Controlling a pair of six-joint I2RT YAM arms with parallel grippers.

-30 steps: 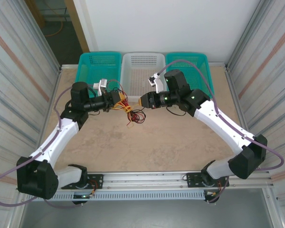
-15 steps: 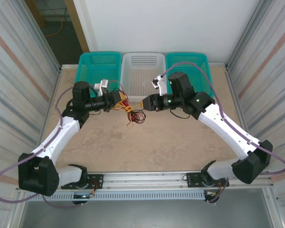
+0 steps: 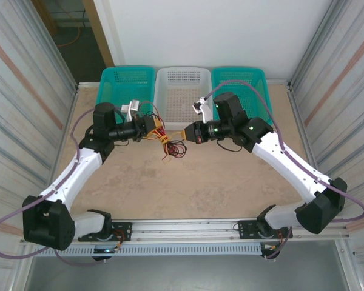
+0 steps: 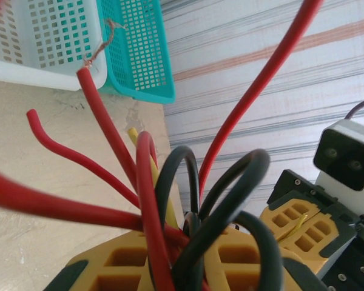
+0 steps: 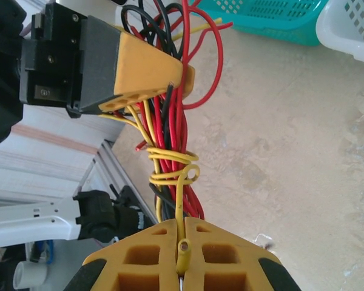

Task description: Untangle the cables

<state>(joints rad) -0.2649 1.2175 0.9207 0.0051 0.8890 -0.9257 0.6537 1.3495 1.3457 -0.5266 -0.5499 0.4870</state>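
The cables (image 3: pixel 170 145) are a tangle of thin red, black and yellow wires hanging between my two grippers above the table. My left gripper (image 3: pixel 155 128) is shut on the bundle; in its wrist view red and black loops (image 4: pixel 170 182) rise from between its yellow fingers (image 4: pixel 124 264). My right gripper (image 3: pixel 186 132) is shut on the free end of a yellow wire (image 5: pixel 183 251). That yellow wire coils around the red and black strands (image 5: pixel 173 171) just ahead of my right gripper (image 5: pixel 183 225). The left gripper (image 5: pixel 147 73) holds the far end of the bundle.
Three baskets stand along the back edge: teal (image 3: pixel 127 82), white (image 3: pixel 182 85) and teal (image 3: pixel 239 79). Corrugated walls (image 3: pixel 30 91) close both sides. The beige tabletop (image 3: pixel 188 188) lies open in front of the grippers.
My right gripper's jaws have closed onto the yellow wire's end and the right arm has shifted slightly right. The left gripper has kept its hold and barely moved.
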